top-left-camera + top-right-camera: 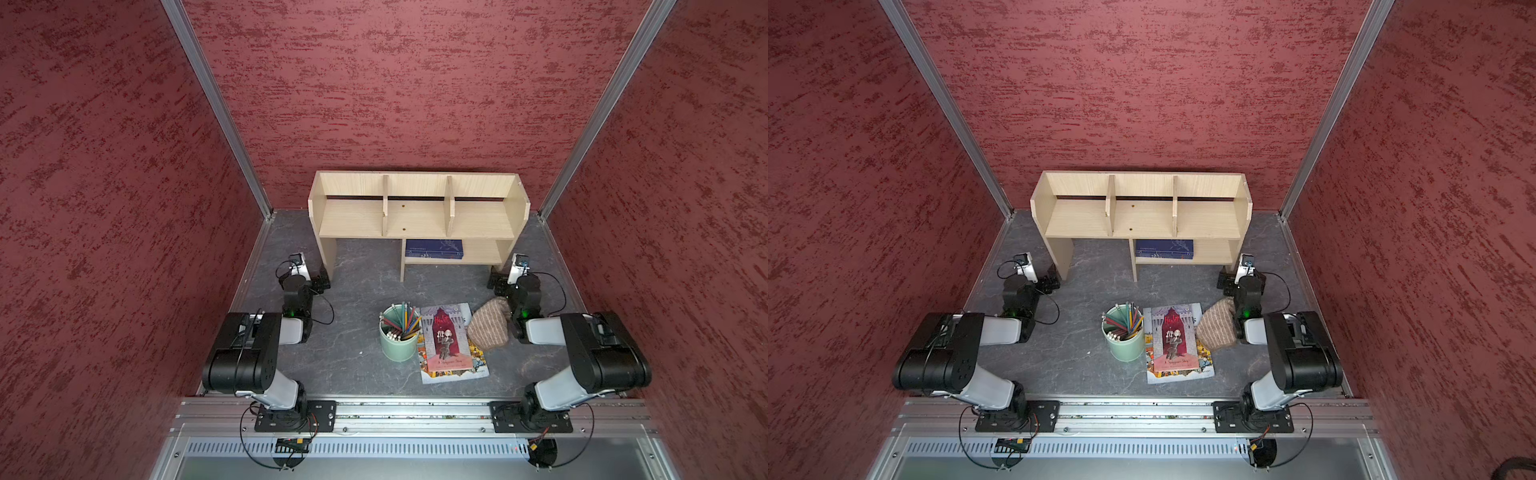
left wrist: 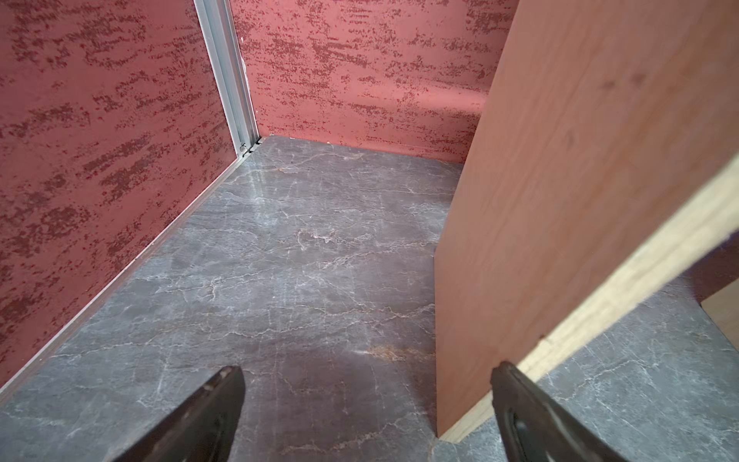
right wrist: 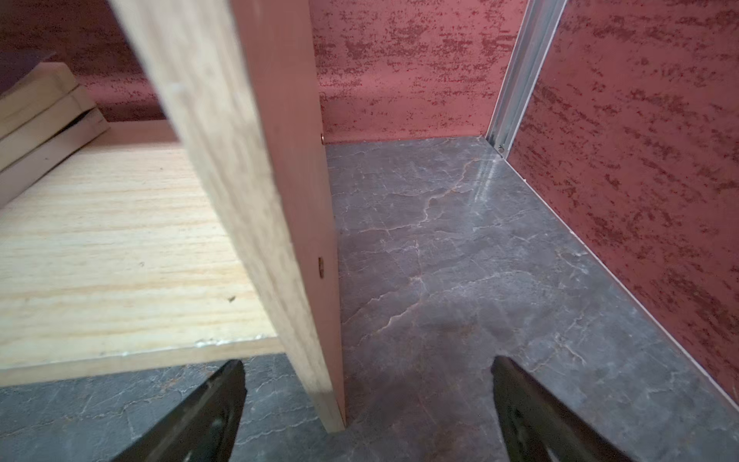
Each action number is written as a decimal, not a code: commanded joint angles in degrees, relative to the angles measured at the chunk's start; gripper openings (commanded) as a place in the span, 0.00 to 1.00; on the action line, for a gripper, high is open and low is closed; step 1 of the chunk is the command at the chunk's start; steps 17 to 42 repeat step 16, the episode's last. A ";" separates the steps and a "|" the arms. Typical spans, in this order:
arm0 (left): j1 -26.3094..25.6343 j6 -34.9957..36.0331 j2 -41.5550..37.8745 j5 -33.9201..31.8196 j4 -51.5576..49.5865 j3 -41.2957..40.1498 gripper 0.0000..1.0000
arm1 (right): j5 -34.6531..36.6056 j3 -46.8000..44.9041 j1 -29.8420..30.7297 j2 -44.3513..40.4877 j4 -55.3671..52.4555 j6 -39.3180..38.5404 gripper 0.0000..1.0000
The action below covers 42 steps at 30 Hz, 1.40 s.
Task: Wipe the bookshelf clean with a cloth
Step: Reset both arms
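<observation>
The left tool (image 2: 368, 368) and right tool (image 3: 370, 362) are held wide open, empty, beside the bookshelf (image 1: 415, 220). The cloth (image 1: 488, 328) is laid on the worktop (image 1: 357, 374), nearer, against the right edge of a book (image 1: 446, 345).

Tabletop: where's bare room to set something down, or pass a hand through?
Widest bare patch: tabletop between the left arm, the pencil cup and the bookshelf, running under its open left bay. Its three upper compartments are bare too. Crowded: cup, illustrated book and cloth close together beside the right arm.
</observation>
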 commanded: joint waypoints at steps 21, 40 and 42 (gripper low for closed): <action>-0.23 0.80 0.07 0.31 2.13 -0.11 1.00 | -0.86 0.05 0.10 -0.68 1.83 -0.32 0.98; -0.23 0.80 0.07 0.31 2.13 -0.11 1.00 | -0.86 0.05 0.10 -0.68 1.83 -0.32 0.98; -0.23 0.80 0.07 0.31 2.13 -0.11 1.00 | -0.86 0.05 0.10 -0.68 1.83 -0.32 0.98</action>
